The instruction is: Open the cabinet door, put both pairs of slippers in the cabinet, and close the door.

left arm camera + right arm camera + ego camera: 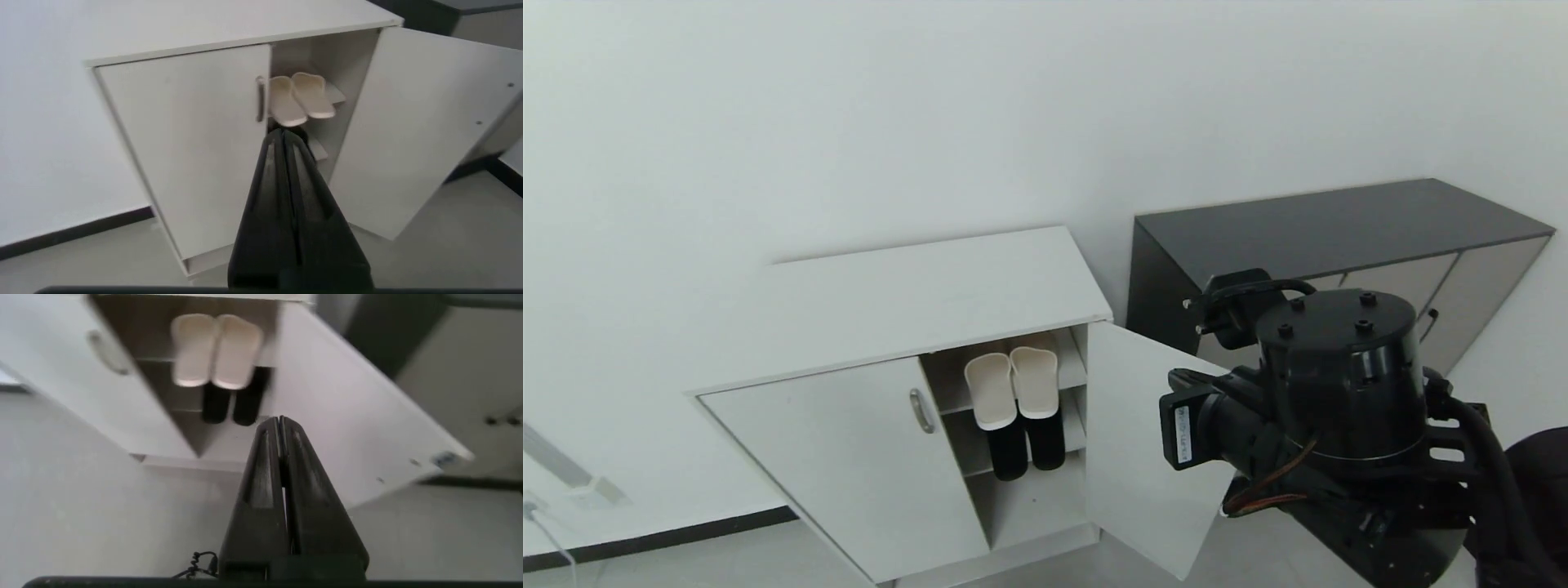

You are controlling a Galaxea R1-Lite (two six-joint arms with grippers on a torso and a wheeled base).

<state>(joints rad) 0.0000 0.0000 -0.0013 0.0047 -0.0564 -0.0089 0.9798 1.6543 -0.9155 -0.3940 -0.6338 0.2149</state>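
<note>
Both left pincer and right pincer are pressed together; right wrist view catches black slippers.

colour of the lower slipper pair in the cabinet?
Black. The lower pair shows best in the head view.

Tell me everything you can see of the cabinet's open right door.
The right door is a flat, plain white panel, apparently laminated board. It stands upright, swung wide open from the cabinet's right side. Its inner face shows a few small fittings near one edge. Beyond the hinged side, nothing evidently touches it.
</note>
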